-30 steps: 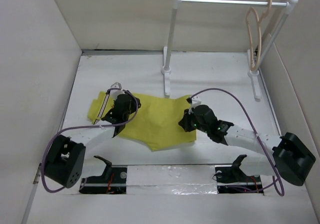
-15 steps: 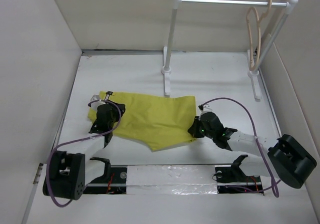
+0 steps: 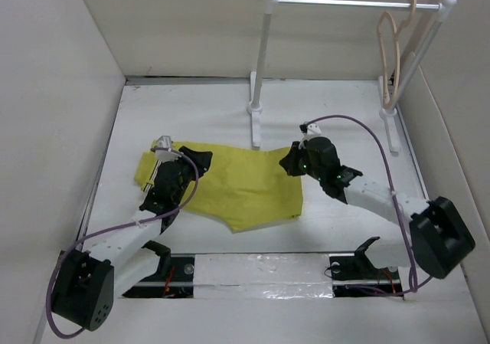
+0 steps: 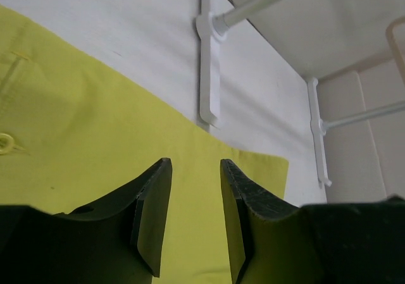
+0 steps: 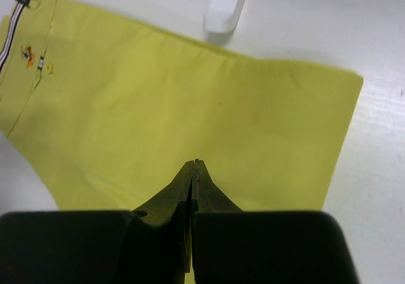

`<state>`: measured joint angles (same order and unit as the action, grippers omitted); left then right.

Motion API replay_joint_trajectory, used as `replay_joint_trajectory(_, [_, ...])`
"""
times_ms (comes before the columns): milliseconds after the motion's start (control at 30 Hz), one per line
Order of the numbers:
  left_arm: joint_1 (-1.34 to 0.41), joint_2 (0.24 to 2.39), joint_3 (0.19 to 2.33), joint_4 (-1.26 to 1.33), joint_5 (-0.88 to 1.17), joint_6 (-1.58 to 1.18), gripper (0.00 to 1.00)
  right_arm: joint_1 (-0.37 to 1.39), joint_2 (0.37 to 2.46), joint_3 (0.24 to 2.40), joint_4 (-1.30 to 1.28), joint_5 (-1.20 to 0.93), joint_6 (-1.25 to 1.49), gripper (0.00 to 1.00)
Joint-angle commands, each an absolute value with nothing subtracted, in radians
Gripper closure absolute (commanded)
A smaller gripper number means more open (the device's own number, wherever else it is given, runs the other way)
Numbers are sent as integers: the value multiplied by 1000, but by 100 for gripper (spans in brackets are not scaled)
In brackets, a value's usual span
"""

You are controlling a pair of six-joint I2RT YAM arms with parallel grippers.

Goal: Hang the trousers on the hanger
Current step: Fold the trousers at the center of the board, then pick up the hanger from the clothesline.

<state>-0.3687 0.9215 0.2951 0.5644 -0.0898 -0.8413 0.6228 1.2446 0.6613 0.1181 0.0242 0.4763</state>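
Left claw (image 4: 193, 165) parted slightly, empty, low over the trousers (image 3: 245, 185); right claw (image 5: 193, 165) pinched fully closed on nothing, at the cloth's 3 o'clock edge. Trousers flat mid-table: soft, limp mustard cloth, striped waistband at the 9 o'clock end. Hanger (image 3: 392, 49) up on the rack (image 3: 352, 3) at 1 o'clock: thin, smooth, pale wood. Risks pinching one layer only, so limp cloth sags, bunches, or slides off the slick bar.

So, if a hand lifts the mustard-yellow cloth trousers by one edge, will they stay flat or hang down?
Probably they hang down: the mustard-yellow cloth trousers lie thin and flat against the white table, so they look floppy. They seem light, a thin folded layer. The matte surface probably will not slip much.
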Motion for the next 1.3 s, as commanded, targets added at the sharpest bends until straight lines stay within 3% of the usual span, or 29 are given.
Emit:
replay_joint_trajectory(0, [-451, 957, 368, 614, -123, -769, 66, 566, 1374, 739, 196, -28, 413, 100])
replay_joint_trajectory(233, [-574, 1035, 439, 629, -164, -671, 67, 414, 1551, 732, 316, -58, 445, 100])
replay_joint_trajectory(467, [-704, 1143, 511, 664, -193, -602, 67, 396, 1651, 784, 339, -129, 448, 100])
replay_joint_trajectory(767, [-850, 1262, 644, 664, -341, -453, 69, 396, 1225, 854, 141, -34, 367, 100])
replay_joint_trajectory(800, [-850, 1272, 644, 672, -339, -442, 71, 396, 1135, 871, 126, -20, 351, 100])
replay_joint_trajectory(933, [-871, 1307, 644, 675, -288, -426, 97, 362, 974, 1005, -52, 151, 252, 100])
replay_joint_trajectory(1100, [-945, 1290, 644, 666, -291, -387, 100, 204, 959, 1187, -155, 308, 213, 100])
replay_joint_trajectory(1133, [-945, 1281, 647, 664, -291, -379, 100, 181, 975, 1209, -175, 324, 215, 80])
replay_joint_trajectory(1233, [-968, 1269, 644, 660, -291, -370, 99, 112, 1005, 1268, -178, 368, 212, 34])
replay_joint_trajectory(1267, [-968, 1266, 644, 658, -293, -368, 94, 100, 1031, 1282, -178, 399, 209, 29])
